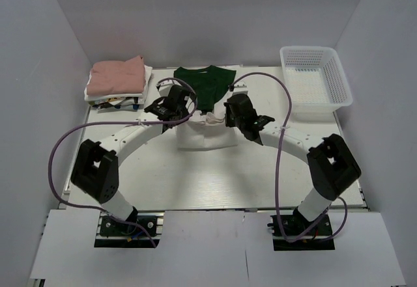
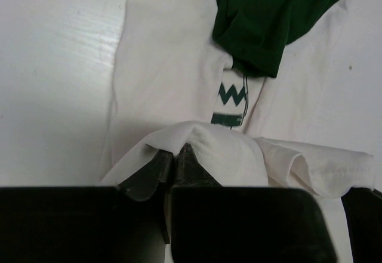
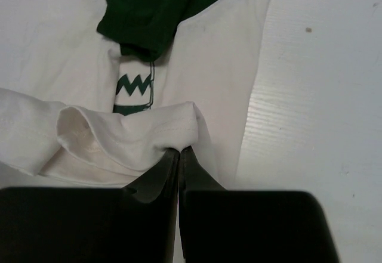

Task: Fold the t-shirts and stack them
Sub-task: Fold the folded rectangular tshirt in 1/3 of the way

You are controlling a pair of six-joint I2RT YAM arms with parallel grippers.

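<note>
The cream-white t-shirt [image 1: 205,134] with dark green upper part [image 1: 205,85] lies in the middle of the table. My left gripper [image 1: 171,105] is shut on its cream hem [image 2: 215,152] at the left. My right gripper [image 1: 244,119] is shut on the hem [image 3: 143,135] at the right. Both hold the hem lifted over the shirt's middle, above a green zigzag print [image 2: 231,93]. A folded dusty pink t-shirt [image 1: 117,73] lies on top of folded white ones [image 1: 117,98] at the back left.
A white plastic mesh basket [image 1: 315,82] stands at the back right. Purple cables [image 1: 280,150] loop from both arms over the table. Grey walls close in the table on three sides.
</note>
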